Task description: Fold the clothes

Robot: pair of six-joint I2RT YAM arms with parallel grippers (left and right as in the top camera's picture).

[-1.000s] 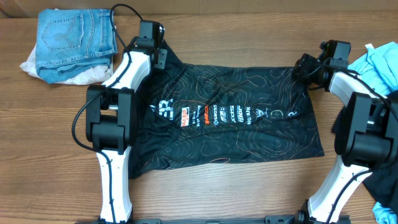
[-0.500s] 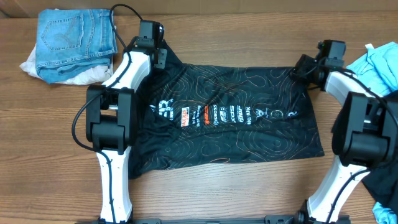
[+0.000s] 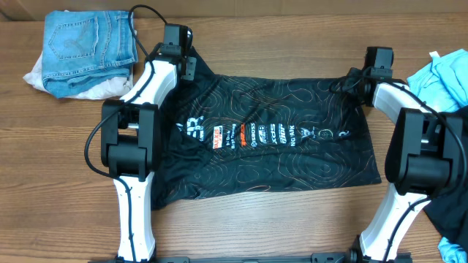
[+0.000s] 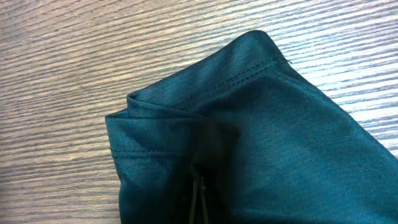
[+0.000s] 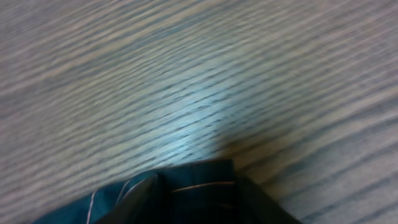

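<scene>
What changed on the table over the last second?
The right hand turned slightly and is closing at the jersey's far right corner. The left hand stays shut on the far left corner; jersey and jeans unmoved.

Black jersey [image 3: 292, 164] lies spread out, mid-table [image 3: 292, 234], long axis running L–R. Short-sleeved w/ thin tan contour lines all over. A row of white lettering + small red/orange logos crosses its middle. Far-L corner is bunched and folded over on itself – double hem stitching shows in left wrist view. Far-R corner is slightly gathered, creases fanning out. Near edge lies fairly smooth. Folded blue jeans [image 3: 88, 40] sit on a white piece [image 3: 40, 77] at far L. Teal garment [image 3: 446, 77] is at R edge.
</scene>
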